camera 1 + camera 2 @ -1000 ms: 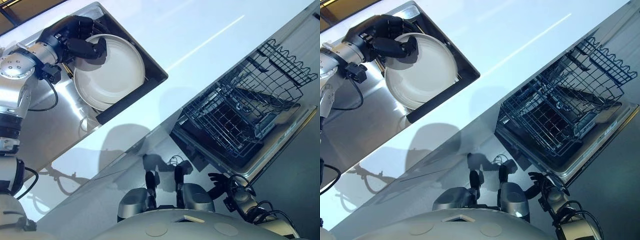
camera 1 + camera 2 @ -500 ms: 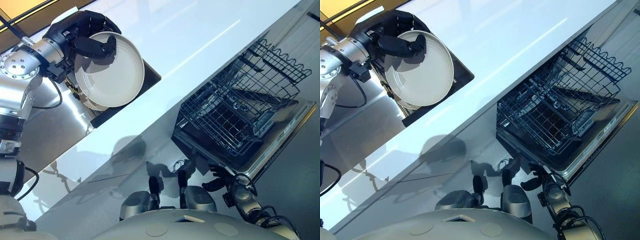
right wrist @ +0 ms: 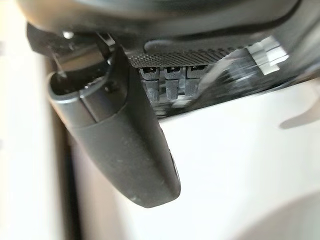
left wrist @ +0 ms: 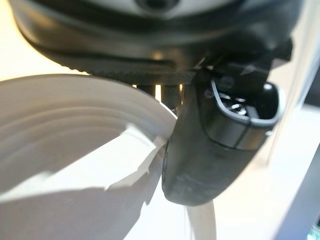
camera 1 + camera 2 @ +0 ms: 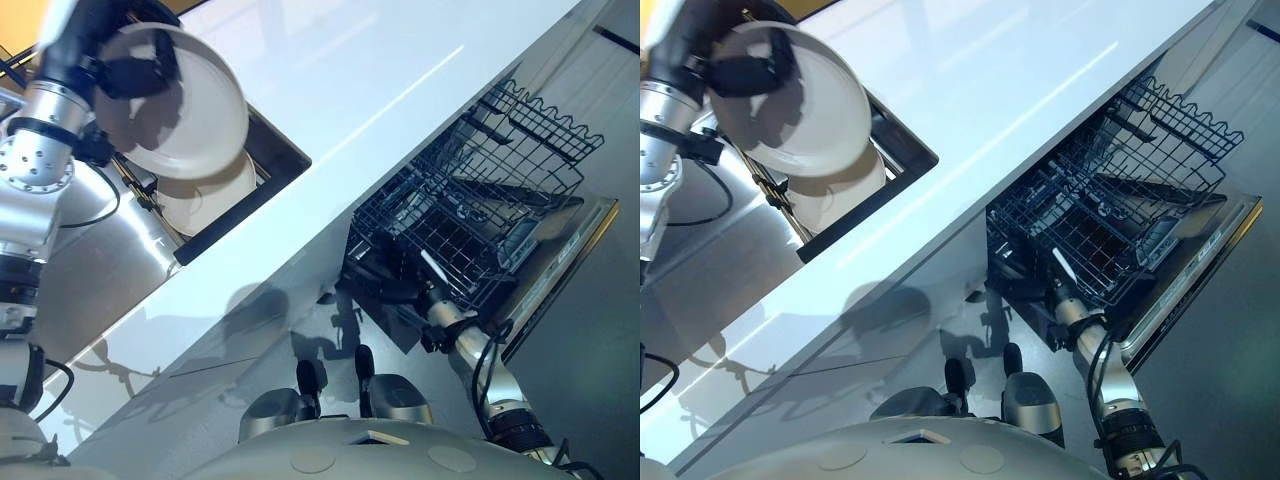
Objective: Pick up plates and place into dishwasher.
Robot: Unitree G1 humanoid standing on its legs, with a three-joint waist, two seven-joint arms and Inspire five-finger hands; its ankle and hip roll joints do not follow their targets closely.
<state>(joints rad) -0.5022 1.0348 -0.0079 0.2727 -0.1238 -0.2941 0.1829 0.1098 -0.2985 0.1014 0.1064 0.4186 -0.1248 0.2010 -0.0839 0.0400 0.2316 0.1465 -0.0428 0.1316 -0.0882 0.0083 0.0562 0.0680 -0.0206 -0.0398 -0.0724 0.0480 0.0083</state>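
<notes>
- White bench (image 5: 330, 90) runs across the room, with a dark sink (image 5: 285, 160) cut into it.
- Left robot hand (image 5: 130, 70) is clamped on a white plate (image 5: 185, 110), thumb over its rim, holding it tilted above the sink.
- One more plate lies in the sink underneath.
- Right robot hand (image 5: 395, 285) reaches by the dishwasher rack (image 5: 470, 200); I cannot tell how its fingers are set.

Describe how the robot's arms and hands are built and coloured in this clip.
Both arms are silver-grey metal with round joint housings and black cables looping beside them. The left hand is dark, with chunky black fingers and a matte black thumb. The right hand is dark too, on a slim silver forearm ringed by a black band; its black thumb is smooth and rounded.
</notes>
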